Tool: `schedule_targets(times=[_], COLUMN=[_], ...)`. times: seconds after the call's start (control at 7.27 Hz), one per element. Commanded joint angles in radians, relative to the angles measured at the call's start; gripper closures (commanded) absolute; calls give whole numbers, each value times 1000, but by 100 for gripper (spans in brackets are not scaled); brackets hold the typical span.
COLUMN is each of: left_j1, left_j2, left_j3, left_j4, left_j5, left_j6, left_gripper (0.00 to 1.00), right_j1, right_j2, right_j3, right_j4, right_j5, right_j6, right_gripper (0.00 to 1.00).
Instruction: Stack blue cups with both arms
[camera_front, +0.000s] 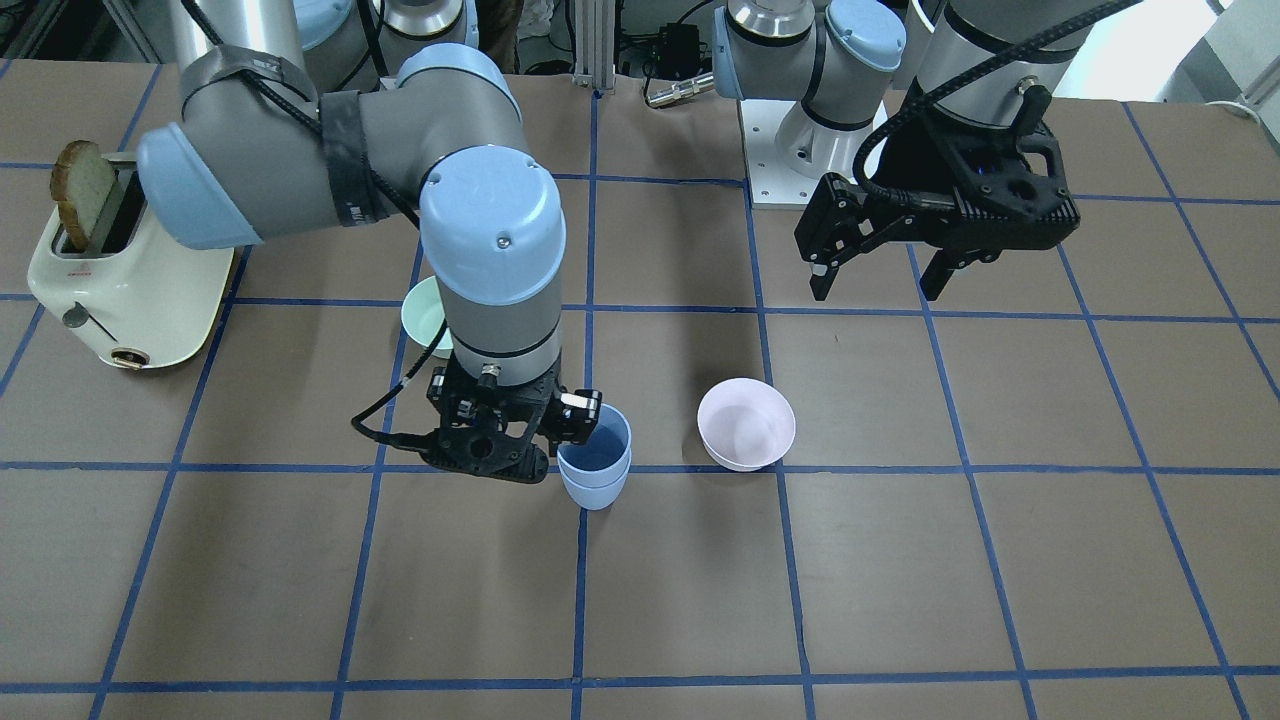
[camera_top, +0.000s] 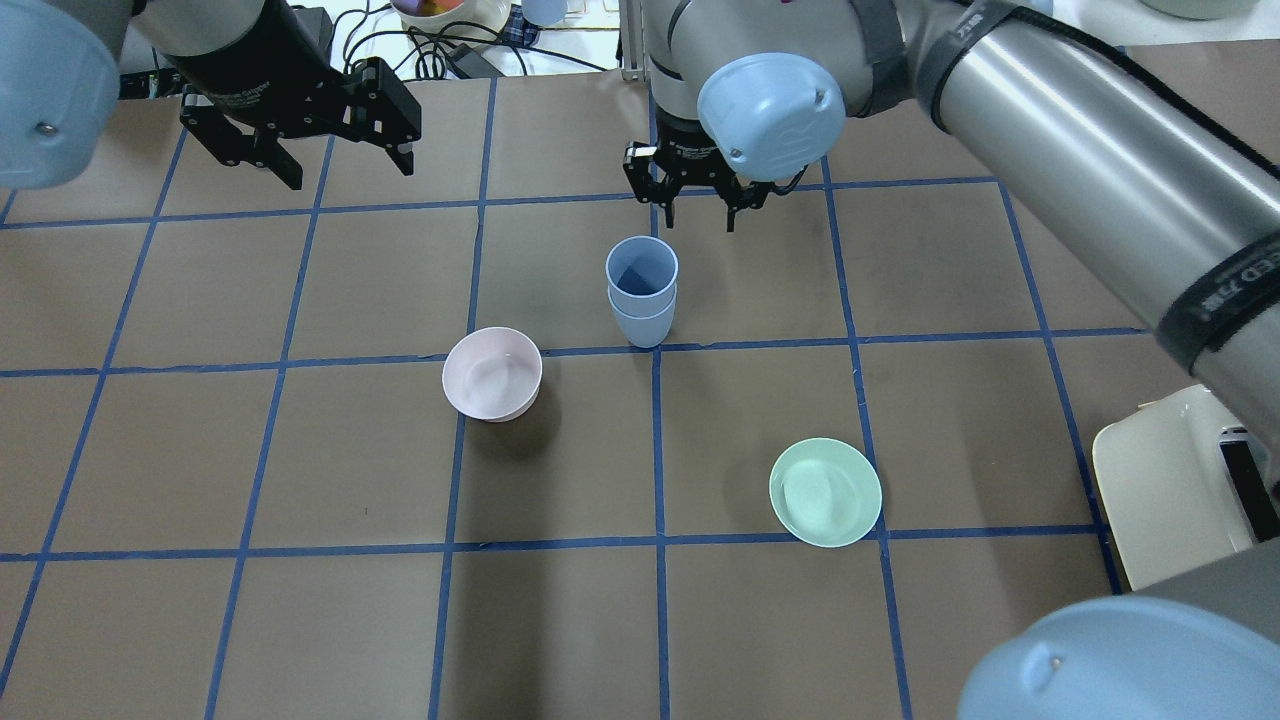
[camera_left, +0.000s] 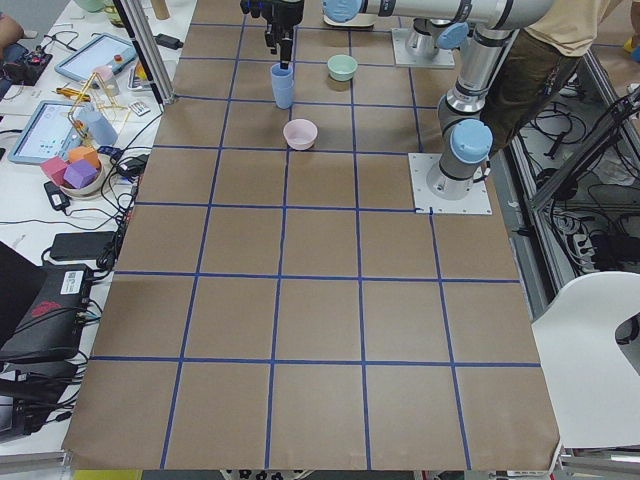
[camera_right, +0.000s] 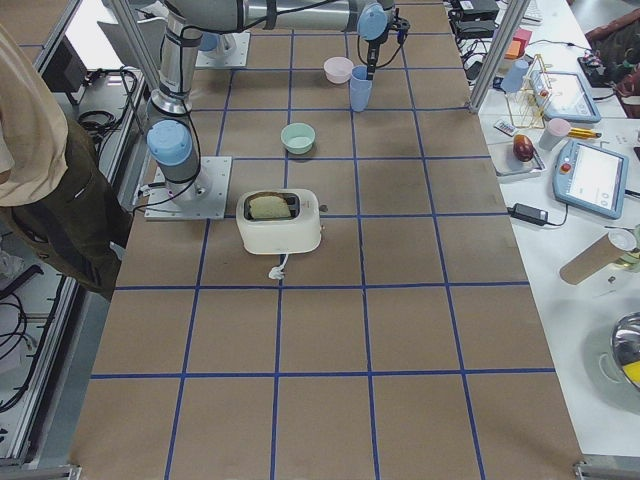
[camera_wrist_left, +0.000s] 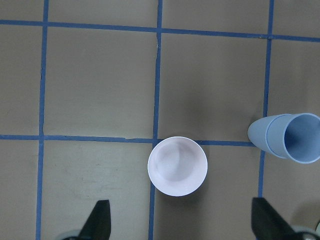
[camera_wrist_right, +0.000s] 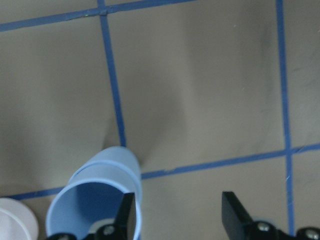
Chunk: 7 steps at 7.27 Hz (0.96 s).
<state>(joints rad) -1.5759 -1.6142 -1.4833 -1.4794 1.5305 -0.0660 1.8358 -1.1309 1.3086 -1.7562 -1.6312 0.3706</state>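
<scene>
The two blue cups (camera_top: 641, 295) stand nested one inside the other, upright on a blue tape line near the table's middle; they also show in the front view (camera_front: 595, 455). My right gripper (camera_top: 700, 215) is open and empty, just above and beside the stack. In the right wrist view (camera_wrist_right: 177, 217) its left finger (camera_wrist_right: 125, 215) overlaps the top cup's rim (camera_wrist_right: 97, 200). My left gripper (camera_top: 345, 165) is open and empty, held high over the far left. The left wrist view shows the stack (camera_wrist_left: 287, 137) off to the right.
A pale pink bowl (camera_top: 492, 373) sits left of the stack, below my left gripper's view (camera_wrist_left: 177, 166). A mint-green bowl (camera_top: 825, 492) sits nearer the robot on the right. A cream toaster (camera_front: 120, 270) holding a slice of bread stands at the right end.
</scene>
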Motion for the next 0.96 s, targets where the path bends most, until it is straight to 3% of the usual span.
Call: schedule_targets(times=[0.0,0.28,0.55,0.83], left_j1=[2,-1,-1,1], left_j2=[0,0,2,5], left_j3=[0,0,0,-2], left_j4=[1,1,-2,-5], left_j5=[0,-1,0,0], left_j6=[0,0,0,0], left_gripper=[0,0,0,0], right_j1=[-184,-279,-280,-277], right_j2=[-79,-197,-320,-372], right_j3=[-15,7,108,199], right_j4=[70,191,179,63], right_j5=[-39,-36,-21,39], right_j6=[-335,-506,-535,-536], right_gripper=[0,0,0,0])
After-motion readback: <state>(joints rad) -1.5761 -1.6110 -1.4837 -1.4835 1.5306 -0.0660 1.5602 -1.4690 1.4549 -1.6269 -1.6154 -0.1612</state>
